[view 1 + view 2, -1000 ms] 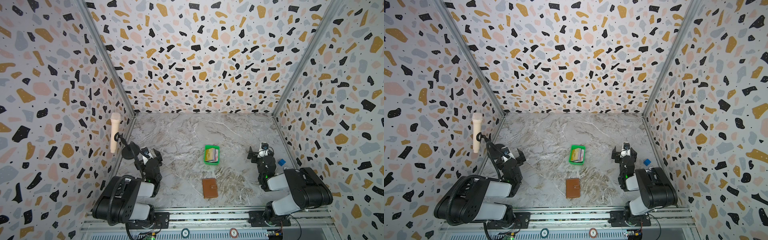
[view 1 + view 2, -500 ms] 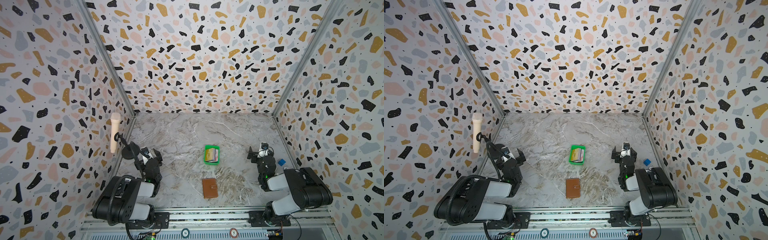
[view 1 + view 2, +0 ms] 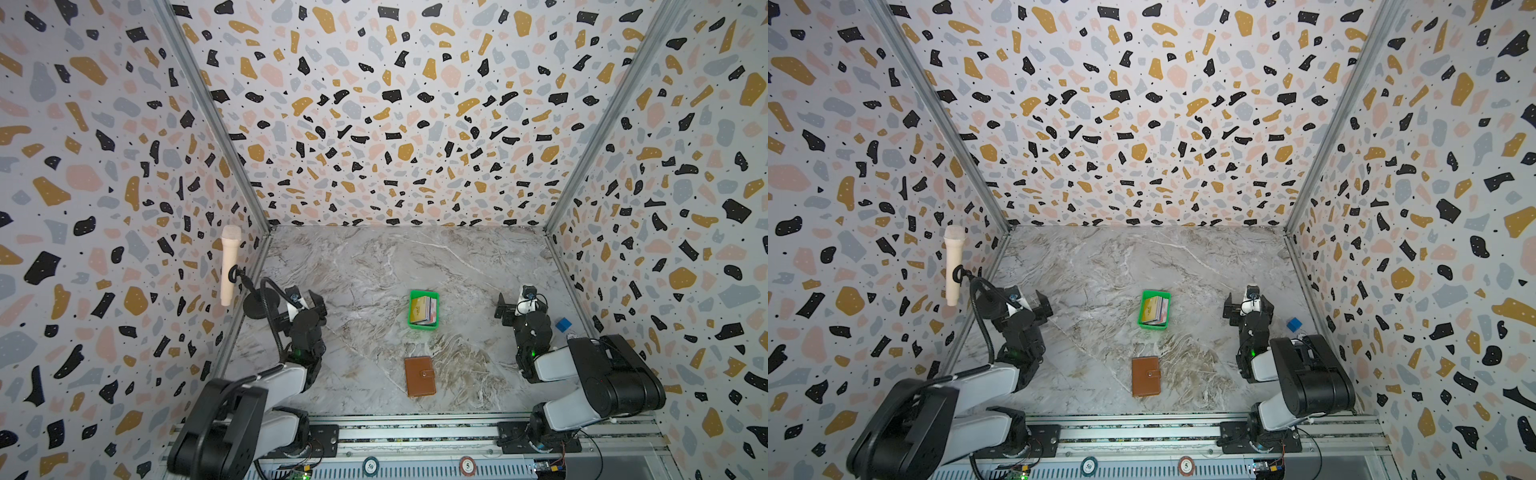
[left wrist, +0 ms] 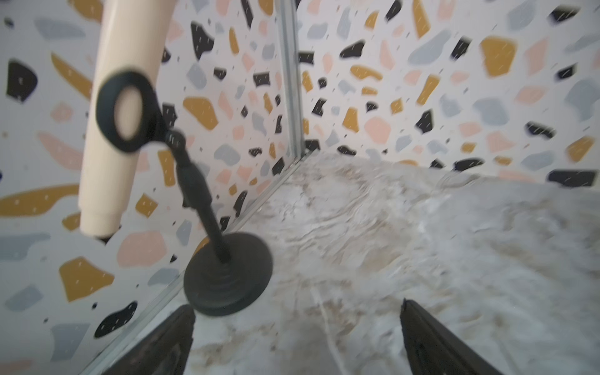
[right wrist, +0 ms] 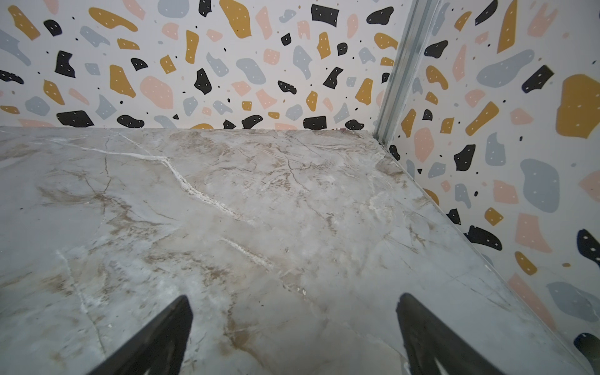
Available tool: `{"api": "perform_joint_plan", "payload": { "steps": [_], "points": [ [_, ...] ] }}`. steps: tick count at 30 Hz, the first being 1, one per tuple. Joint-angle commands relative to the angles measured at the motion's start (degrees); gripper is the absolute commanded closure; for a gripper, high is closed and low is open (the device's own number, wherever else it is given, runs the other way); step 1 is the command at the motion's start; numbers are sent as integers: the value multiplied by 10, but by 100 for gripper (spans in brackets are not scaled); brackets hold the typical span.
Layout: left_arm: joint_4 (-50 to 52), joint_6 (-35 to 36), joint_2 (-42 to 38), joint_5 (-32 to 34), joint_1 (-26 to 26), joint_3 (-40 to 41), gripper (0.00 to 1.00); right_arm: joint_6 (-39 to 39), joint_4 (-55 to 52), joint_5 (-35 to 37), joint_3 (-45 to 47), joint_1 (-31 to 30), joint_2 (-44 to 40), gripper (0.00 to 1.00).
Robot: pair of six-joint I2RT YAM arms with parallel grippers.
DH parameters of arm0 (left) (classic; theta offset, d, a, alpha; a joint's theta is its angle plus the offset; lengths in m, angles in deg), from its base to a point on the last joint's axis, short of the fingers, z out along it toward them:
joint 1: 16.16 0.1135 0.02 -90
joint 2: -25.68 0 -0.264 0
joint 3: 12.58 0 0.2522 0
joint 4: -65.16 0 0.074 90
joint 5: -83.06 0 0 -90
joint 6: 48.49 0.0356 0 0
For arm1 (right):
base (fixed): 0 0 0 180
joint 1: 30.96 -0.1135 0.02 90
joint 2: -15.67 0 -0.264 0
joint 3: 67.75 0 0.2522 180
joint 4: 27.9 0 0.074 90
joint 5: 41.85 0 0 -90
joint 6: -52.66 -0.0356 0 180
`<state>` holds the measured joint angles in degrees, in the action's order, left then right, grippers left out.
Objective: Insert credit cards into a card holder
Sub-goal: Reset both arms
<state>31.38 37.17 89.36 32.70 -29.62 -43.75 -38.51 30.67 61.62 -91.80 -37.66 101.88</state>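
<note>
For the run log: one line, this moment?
left gripper open | right gripper open | credit cards in green tray | card holder closed, untouched

Print on the credit cards (image 3: pixel 423 309) too small

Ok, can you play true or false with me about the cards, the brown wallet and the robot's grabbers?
1. The tan-brown leather card holder lies closed on the marble table. True.
2. The stack of colourful plastic credit cards sits in the small green plastic tray. True.
3. The left gripper holds a card. False: it is open and empty.
4. The right gripper is shut. False: it is open above bare table.
</note>
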Motion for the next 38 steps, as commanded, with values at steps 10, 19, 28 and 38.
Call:
{"api": "perform_joint_plan", "payload": {
  "steps": [10, 19, 28, 38],
  "points": [
    [-101, 7, 39, 66, 3, 58, 0, -7, -3, -1, -8, 3, -12, 1],
    [-237, 5, 168, -10, 29, 91, 0, -7, -2, -1, -8, 3, -11, 1],
    [-236, -8, 161, -32, 48, 96, 0, -7, -5, -1, -11, 2, -10, 1],
    [-233, -8, 158, -33, 49, 96, 0, -8, -4, -2, -9, 2, -11, 1]
  ]
}}
